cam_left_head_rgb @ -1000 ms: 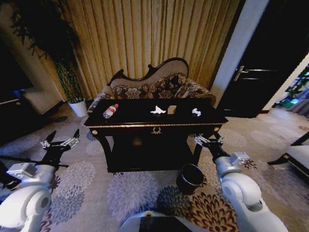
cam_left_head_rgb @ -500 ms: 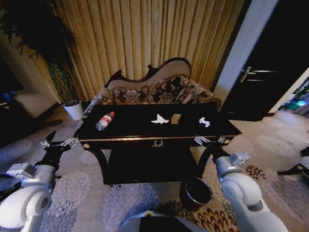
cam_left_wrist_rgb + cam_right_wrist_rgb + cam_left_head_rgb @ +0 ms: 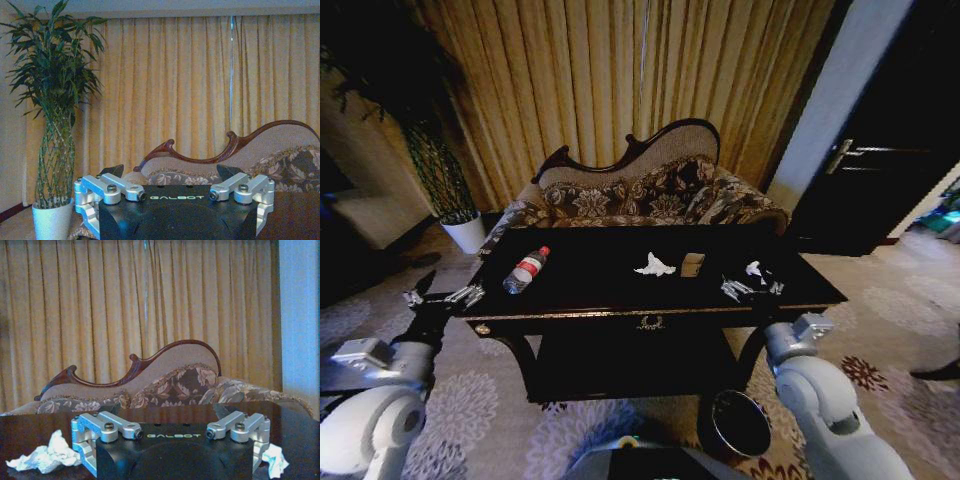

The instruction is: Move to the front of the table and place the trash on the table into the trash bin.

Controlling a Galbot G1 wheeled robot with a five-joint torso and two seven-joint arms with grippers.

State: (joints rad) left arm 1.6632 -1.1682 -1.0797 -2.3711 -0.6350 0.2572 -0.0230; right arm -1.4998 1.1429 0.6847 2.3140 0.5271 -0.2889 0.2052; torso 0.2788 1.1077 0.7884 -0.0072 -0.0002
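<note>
In the head view the tabletop had grown nearer since a second before, so our approach was almost done; bottle at ten o'clock, tissues central, trash bin at five. In the wrist views, our left tool and right tool both gaped wide, empty, the right over the tabletop between two tissues.

On the glossy black table lie a clear red-capped bottle on its side at its left end, a crumpled tissue and tan piece mid-table, another tissue rightward, the round trash bin below its right front corner.
</note>
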